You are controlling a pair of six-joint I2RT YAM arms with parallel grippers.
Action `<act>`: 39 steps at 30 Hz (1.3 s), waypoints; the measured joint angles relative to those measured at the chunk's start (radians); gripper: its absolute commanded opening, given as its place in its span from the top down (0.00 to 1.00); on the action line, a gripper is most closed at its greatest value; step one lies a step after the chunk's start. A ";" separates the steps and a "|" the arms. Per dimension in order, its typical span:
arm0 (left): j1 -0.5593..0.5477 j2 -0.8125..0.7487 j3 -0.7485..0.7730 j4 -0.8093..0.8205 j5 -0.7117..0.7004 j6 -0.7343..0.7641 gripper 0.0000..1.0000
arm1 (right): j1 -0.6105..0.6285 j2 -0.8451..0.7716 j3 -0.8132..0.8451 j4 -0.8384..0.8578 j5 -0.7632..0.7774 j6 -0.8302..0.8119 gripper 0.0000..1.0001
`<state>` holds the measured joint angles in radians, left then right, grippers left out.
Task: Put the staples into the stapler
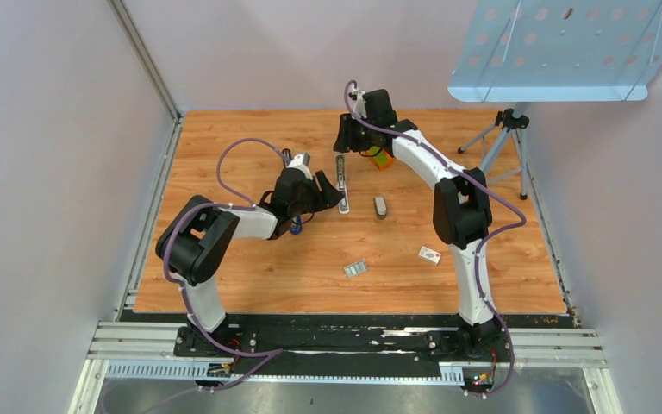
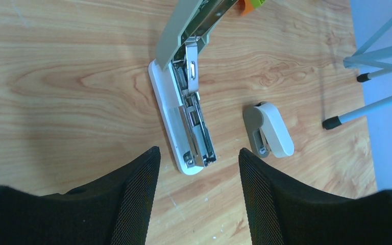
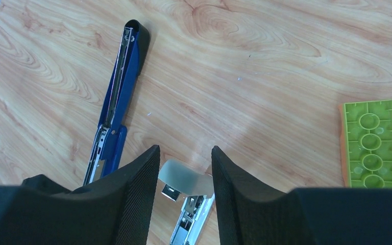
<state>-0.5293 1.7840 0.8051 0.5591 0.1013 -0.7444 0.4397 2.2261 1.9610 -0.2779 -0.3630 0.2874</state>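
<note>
The white stapler (image 1: 342,184) lies open mid-table, its metal channel (image 2: 196,125) bare and its grey lid (image 2: 184,30) tilted up. My right gripper (image 1: 351,145) is at its far end, and its jaws close on the grey lid (image 3: 184,176) from both sides. My left gripper (image 1: 336,198) is open and empty, its tips (image 2: 199,153) on either side of the stapler's near end, just above the table. The staples (image 1: 355,269), a small silvery ribbed block, lie loose on the wood nearer the arm bases, apart from both grippers.
A small grey-white stapler (image 2: 268,128) lies just right of the open one. A blue stapler (image 3: 117,92) lies left of it. A green and orange block (image 3: 371,144) sits by the right gripper. A white card (image 1: 429,254) lies front right. A tripod's legs (image 1: 500,138) stand at the back right.
</note>
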 measured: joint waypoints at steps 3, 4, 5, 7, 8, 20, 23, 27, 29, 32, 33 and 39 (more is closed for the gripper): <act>-0.004 0.042 0.030 0.010 0.000 0.001 0.42 | -0.003 0.002 0.005 -0.005 -0.016 -0.001 0.57; -0.004 0.057 0.040 0.014 0.000 0.001 0.42 | -0.003 0.002 0.005 -0.005 -0.023 -0.001 0.57; -0.004 0.068 0.047 0.016 0.000 0.001 0.43 | -0.004 0.002 0.005 -0.005 -0.026 -0.001 0.58; -0.004 0.093 0.061 0.020 0.002 0.001 0.46 | -0.004 0.003 0.005 -0.007 -0.037 -0.002 0.59; -0.004 0.105 0.066 0.021 0.003 0.001 0.48 | -0.004 0.004 0.005 -0.007 -0.042 -0.003 0.60; -0.005 0.159 0.086 0.023 0.012 0.013 0.60 | -0.005 0.006 -0.002 -0.011 -0.083 -0.024 0.70; -0.005 0.166 0.091 0.025 0.013 0.013 0.60 | -0.009 0.004 -0.016 0.000 -0.090 -0.027 0.72; -0.005 0.171 0.093 0.032 0.013 0.015 0.60 | -0.014 -0.018 -0.048 0.012 -0.108 -0.031 0.72; -0.005 0.171 0.093 0.034 0.013 0.016 0.61 | -0.014 -0.038 -0.074 0.016 -0.116 -0.034 0.72; -0.005 0.171 0.093 0.034 0.012 0.017 0.61 | -0.014 -0.070 -0.116 0.007 -0.134 -0.040 0.72; -0.005 0.171 0.093 0.032 0.016 0.019 0.61 | -0.014 -0.077 -0.129 0.001 -0.138 -0.043 0.73; -0.005 0.171 0.095 0.031 0.015 0.020 0.60 | -0.012 -0.110 -0.213 -0.029 -0.150 -0.056 0.72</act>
<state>-0.5339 1.9553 0.8997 0.5896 0.1162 -0.7242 0.4274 2.1162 1.7477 -0.3065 -0.5133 0.2310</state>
